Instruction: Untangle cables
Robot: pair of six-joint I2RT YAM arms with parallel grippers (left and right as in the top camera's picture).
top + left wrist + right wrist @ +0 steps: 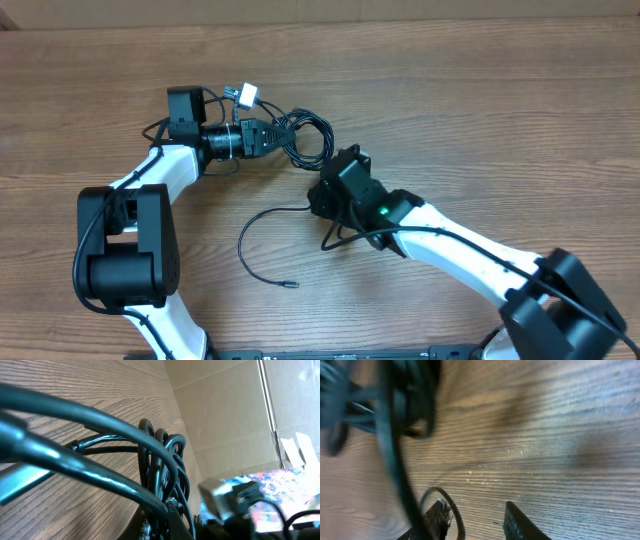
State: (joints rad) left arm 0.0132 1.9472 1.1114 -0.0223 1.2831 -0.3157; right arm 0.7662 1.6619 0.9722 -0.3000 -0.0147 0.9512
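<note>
Several black cables [296, 143] lie coiled in a bundle toward the far side of the wooden desk [480, 100], about centre. The left claw [272, 135] reaches in from the left and is pressed together, pinching this bundle at its left edge. A white connector [243, 96] sits just beyond the claw. The right claw [475, 517] is just near of the bundle and stands spread, with bare wood showing between its fingers [516, 522]. One loose cable [240, 245] curves left from beneath it and ends in a small plug tip [291, 285] on the near side.
</note>
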